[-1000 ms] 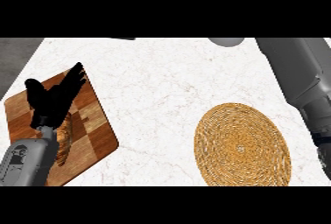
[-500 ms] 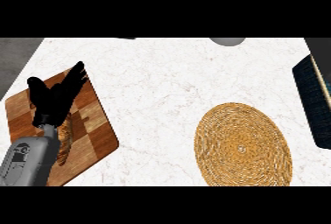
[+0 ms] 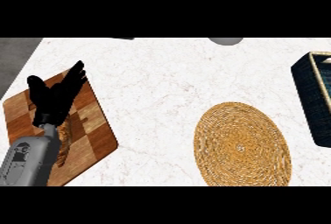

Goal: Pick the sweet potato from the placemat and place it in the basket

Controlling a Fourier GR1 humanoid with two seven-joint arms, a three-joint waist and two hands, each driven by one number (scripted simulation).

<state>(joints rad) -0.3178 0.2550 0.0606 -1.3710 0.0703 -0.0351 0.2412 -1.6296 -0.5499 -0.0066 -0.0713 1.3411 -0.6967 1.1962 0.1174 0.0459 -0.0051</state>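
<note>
The left hand (image 3: 57, 97) shows at the left of the head view, its fingers straight and spread upward over a wooden board (image 3: 90, 127) with a checkered pattern, holding nothing; it looks like a hand at rest, parked out of the way rather than working. The right hand is not in view at all. On the white bench (image 3: 161, 78) a round woven placemat (image 3: 242, 148) lies toward the right, and no sweet potato can be seen on it; the sweet potato shows at the wooden board, partly hidden by the left hand. At the right edge stands a dark basket (image 3: 309, 98) with a pale rim, only partly in view, well apart from the left hand and just beyond the placemat, so a short carry from the mat would reach it. Its inside is mostly cut off by the edge, so whether anything lies in it cannot be told. A grey rounded thing (image 3: 225, 40) peeks in at the top edge.
</note>
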